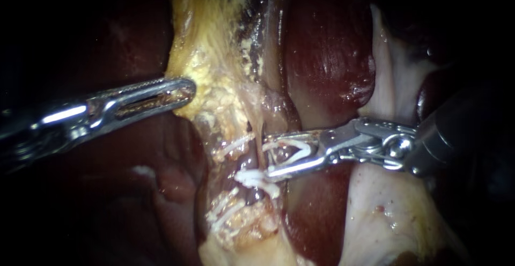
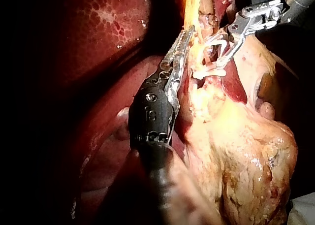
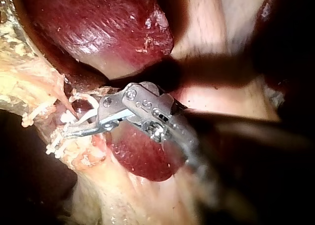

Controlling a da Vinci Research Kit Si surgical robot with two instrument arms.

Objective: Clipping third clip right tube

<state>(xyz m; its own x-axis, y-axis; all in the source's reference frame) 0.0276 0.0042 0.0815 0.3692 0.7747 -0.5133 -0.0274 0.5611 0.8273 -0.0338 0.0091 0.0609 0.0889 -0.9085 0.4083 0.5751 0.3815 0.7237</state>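
at mid-left of the frame: left instrument (image 1: 189, 90), a silver shaft with long slotted jaws, entering from the left edge. jaws narrow, closed on the edge of the lumpy yellow fatty tissue (image 1: 214, 57) running down from the top centre. just right of centre: right instrument (image 1: 269, 156), shiny metal, entering from the right edge. jaws wide apart, yet both bearing on a curved white plastic clip (image 1: 296, 149) seated between them. its open mouth is just right of the thin pale tube (image 1: 259, 134), upright at centre, just left of the dark red liver lobe (image 1: 327, 57). touching the lower jaw tip, just below it: another white clip (image 1: 251, 179), crosswise at the tube. in the right wrist view, the same wide hold on the clip, with the tube just beyond the jaw tips.
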